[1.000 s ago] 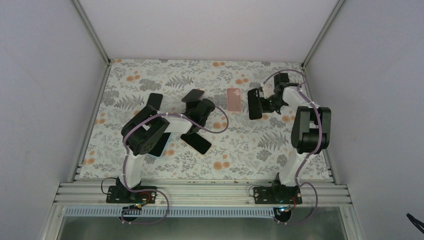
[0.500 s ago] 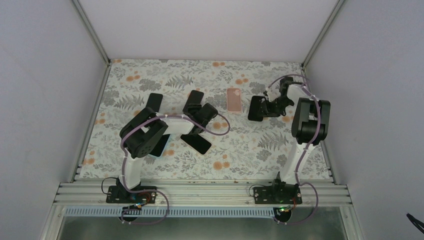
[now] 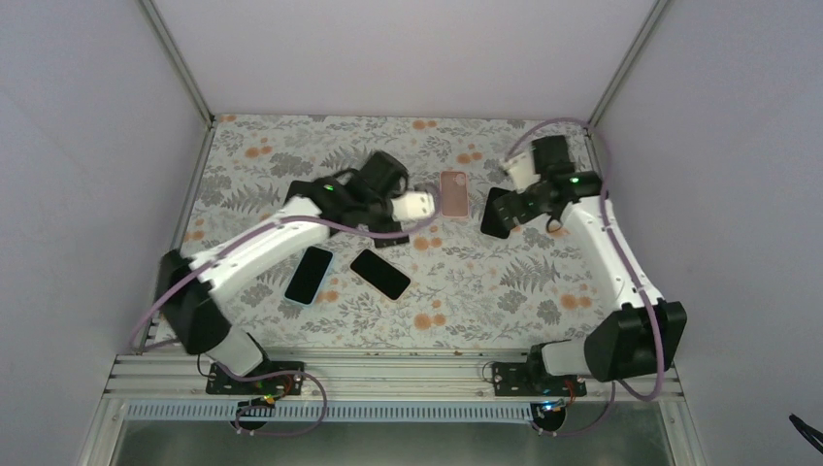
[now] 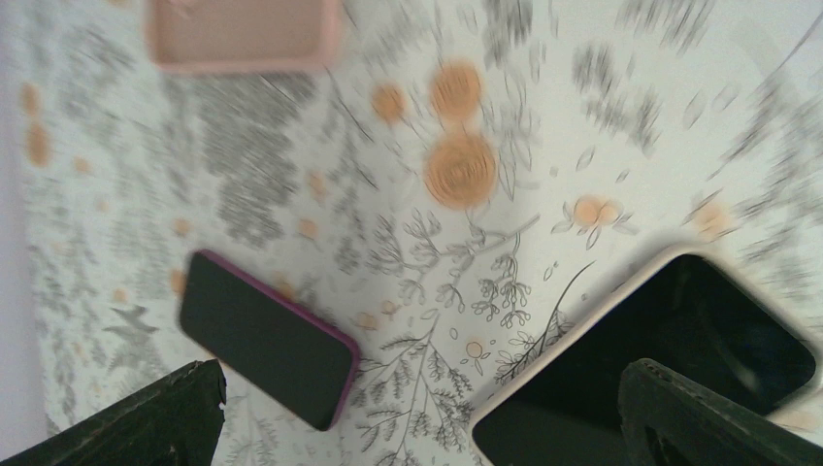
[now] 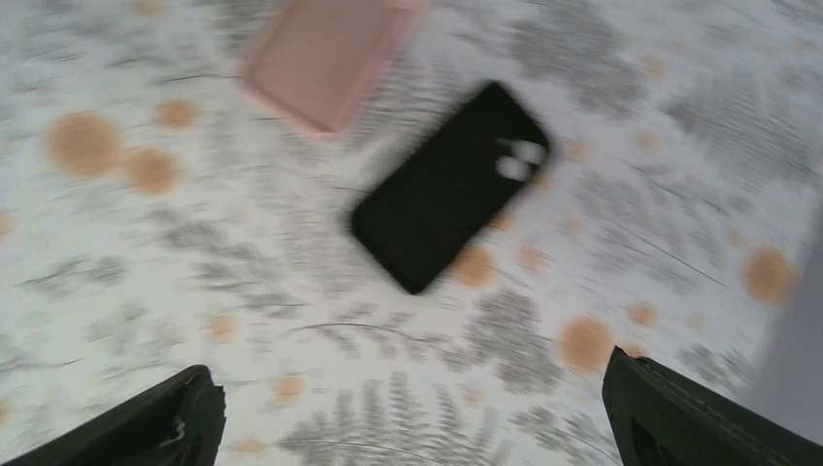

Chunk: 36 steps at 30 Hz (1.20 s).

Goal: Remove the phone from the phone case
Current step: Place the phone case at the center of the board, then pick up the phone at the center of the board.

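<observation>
Left gripper (image 4: 424, 393): released. Fingers (image 4: 136, 417) are spread to both edges of the wrist view with nothing between them. It hangs over the floral table (image 4: 543, 126) and touches nothing.
- Lower right of that view: a pale-cased phone (image 4: 670, 359) lies screen up, partly cut off by the frame and one finger.
- Lower left: a purple-edged phone (image 4: 267, 340) lies flat, screen up, apart from the pale one.
- Further out, at the top edge: the pink case (image 4: 243, 34), flat on the table.

Right gripper (image 5: 410, 374): also released, fingers (image 5: 146, 427) wide, empty.
- Ahead of it a black case (image 5: 451, 199) lies flat, back up, with the camera cutout showing. Cannot tell whether a phone sits in it.
- Just beyond is the pink case again, near the black case but not touching.

Both wrist views are blurred.

Top view:
- The two grippers face each other across the pink case. The left one is just to its left. The right one is on its right, with the black case between them.
- Nearer the bases, beside the left forearm, a light-edged phone (image 3: 309, 275) and a black phone (image 3: 380, 274) lie flat, side by side but apart. Cannot match these two to the wrist-view phones.
- Every phone and case in view is on the table; neither gripper holds one.
</observation>
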{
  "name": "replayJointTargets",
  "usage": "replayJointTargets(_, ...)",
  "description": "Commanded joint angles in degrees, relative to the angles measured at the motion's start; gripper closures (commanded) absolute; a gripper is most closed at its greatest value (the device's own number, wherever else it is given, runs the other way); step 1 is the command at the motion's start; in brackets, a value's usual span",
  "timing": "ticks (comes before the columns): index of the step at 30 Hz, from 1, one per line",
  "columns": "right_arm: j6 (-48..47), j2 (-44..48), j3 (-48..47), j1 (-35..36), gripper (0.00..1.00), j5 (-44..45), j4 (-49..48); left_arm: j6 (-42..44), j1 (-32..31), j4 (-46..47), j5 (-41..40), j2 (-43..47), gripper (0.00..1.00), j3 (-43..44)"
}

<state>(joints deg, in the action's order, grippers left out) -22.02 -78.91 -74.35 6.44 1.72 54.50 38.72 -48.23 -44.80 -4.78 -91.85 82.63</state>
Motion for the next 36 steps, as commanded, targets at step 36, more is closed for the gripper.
replayJointTargets(36, 10.8, -37.2, -3.1, 43.8, 0.0, -14.8, -12.4, -16.0, 47.5, 10.3, 14.1, 24.8, 0.0, -14.0)
